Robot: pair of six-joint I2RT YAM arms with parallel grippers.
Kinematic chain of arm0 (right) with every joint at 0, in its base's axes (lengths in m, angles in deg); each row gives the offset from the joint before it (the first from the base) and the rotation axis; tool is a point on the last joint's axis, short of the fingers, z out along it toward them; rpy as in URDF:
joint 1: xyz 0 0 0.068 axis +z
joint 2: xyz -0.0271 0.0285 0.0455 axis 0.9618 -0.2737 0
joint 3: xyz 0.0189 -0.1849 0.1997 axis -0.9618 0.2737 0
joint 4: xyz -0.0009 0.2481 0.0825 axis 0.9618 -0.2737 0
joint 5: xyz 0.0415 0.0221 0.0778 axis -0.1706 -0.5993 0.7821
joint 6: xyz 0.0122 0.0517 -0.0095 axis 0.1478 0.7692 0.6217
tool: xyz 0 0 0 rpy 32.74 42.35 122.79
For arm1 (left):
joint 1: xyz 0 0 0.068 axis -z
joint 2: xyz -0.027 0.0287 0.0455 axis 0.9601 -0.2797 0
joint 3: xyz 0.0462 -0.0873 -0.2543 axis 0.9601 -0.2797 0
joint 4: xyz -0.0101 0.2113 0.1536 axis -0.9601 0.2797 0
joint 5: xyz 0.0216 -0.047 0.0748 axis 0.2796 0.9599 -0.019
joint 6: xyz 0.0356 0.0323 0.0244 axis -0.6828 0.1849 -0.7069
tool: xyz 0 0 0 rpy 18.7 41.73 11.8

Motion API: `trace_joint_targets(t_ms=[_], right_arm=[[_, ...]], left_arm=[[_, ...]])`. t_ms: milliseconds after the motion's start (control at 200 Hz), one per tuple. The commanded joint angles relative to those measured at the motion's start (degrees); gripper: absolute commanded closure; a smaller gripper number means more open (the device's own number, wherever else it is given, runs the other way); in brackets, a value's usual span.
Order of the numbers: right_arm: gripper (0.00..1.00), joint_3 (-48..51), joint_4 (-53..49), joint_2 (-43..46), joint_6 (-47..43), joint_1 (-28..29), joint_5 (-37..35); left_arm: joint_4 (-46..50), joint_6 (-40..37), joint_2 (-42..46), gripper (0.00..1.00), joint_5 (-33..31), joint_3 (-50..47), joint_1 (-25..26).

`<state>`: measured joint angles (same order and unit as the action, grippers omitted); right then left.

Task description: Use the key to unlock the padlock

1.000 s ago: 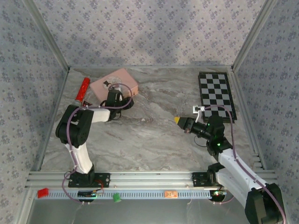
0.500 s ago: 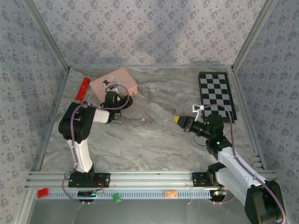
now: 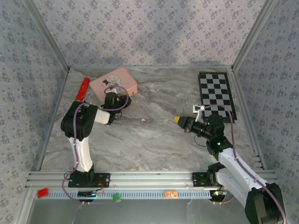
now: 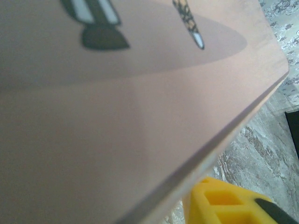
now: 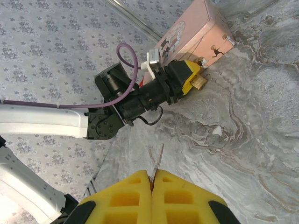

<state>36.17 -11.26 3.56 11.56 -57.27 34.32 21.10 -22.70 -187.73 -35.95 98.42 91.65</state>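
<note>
In my right wrist view, my right gripper (image 5: 153, 174) sits at bottom centre, its fingers pinched shut on the key (image 5: 158, 161), whose thin blade points up. Right of centre, higher up, my left gripper (image 5: 192, 78) clamps the small brass padlock (image 5: 200, 82), just beside the pink tin (image 5: 196, 32) on the marble table (image 5: 252, 140).

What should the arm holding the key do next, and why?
Probably carry the key across toward the padlock. The right gripper has its jaws shut on the key, blade pointing at the left gripper, which seems to hold the brass padlock beside the pink tin, with a gap between them.
</note>
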Motion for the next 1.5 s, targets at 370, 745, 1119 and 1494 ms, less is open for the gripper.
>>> trace_joint_targets(t_ms=[370,745,1119,1494], right_arm=[[1.00,-0.84,-0.94,1.98,-1.08,0.13,-1.15],[1.00,0.66,-4.66,3.84,-0.47,0.12,-4.92],[1.00,7.69,-2.05,5.78,6.12,4.10,-15.19],[1.00,12.39,2.48,3.52,12.15,15.69,-30.74]], left_arm=[[-2.64,1.87,0.81,0.84,1.35,-2.97,-0.37],[-3.78,2.84,6.35,0.93,11.70,-6.50,-0.27],[-3.76,6.82,10.17,0.93,21.27,-10.41,2.06],[-1.05,13.68,10.06,0.92,23.01,-9.21,9.05]])
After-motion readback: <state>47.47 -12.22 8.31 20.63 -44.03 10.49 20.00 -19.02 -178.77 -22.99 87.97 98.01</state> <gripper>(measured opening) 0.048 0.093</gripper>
